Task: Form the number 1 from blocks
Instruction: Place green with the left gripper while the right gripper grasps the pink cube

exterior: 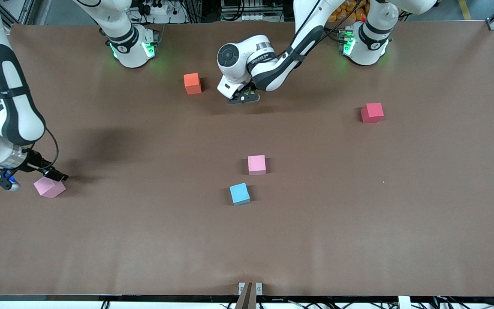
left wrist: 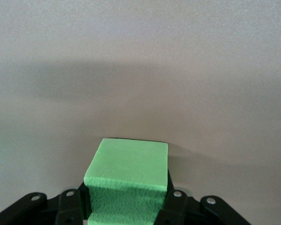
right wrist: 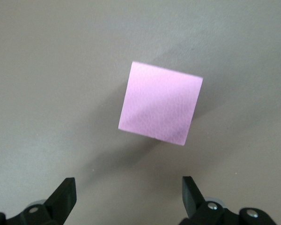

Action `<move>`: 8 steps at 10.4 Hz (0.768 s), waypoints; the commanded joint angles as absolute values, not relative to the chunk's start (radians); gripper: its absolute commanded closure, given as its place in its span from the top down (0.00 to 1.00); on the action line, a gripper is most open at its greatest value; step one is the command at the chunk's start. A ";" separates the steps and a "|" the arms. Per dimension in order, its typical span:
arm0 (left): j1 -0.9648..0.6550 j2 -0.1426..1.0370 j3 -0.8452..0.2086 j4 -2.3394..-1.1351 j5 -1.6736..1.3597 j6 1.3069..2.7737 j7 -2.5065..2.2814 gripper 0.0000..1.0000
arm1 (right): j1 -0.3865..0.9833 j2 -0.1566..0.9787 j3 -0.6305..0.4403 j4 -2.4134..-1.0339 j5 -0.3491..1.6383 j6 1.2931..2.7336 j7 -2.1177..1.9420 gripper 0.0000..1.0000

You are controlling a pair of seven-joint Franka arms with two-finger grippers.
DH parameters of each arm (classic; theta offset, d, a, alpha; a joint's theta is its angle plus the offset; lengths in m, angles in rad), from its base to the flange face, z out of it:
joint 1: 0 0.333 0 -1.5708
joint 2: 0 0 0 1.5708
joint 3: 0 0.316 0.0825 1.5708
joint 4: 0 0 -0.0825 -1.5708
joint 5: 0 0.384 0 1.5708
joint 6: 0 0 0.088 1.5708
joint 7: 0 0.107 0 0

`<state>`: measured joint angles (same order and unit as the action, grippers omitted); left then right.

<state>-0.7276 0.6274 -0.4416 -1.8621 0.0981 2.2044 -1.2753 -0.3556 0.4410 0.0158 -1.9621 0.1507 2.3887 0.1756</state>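
Observation:
My left gripper (exterior: 245,98) is low over the table beside the orange block (exterior: 192,83) and is shut on the green block (left wrist: 129,164), which sits between its fingers (left wrist: 175,204). At the right arm's end of the table my right gripper (exterior: 32,178) stands open. A lilac, pinkish-purple block (exterior: 49,187) lies just ahead of its fingertips (right wrist: 68,187), not between them; the right wrist view shows this lilac block (right wrist: 160,103) turned at an angle. Mid-table lie a pink block (exterior: 256,165) and, nearer the camera, a light-blue block (exterior: 239,194). A red block (exterior: 372,113) lies toward the left arm's end.
The brown table (exterior: 358,223) stretches bare toward the camera. The arm bases (exterior: 131,47) stand along its edge farthest from the camera. A small bracket (exterior: 249,289) sits on the edge nearest the camera.

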 commanded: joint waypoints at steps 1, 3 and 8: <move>-0.739 0.614 -0.440 -1.893 0.126 2.218 -1.275 0.00 | -0.371 0.480 0.011 -1.895 0.178 2.370 0.181 1.00; -0.750 0.612 -0.442 -1.902 0.124 2.218 -1.276 0.00 | -0.373 0.498 0.003 -1.872 0.179 2.370 0.181 1.00; -0.753 0.595 -0.440 -1.898 0.124 2.210 -1.275 1.00 | -0.373 0.566 -0.028 -1.790 0.181 2.368 0.179 1.00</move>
<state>-0.7462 0.6262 -0.4427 -1.8757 0.0998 2.2044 -1.2724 -0.3576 0.5343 -0.0347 -1.8366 0.1688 2.3849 0.1767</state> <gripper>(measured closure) 0.260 0.000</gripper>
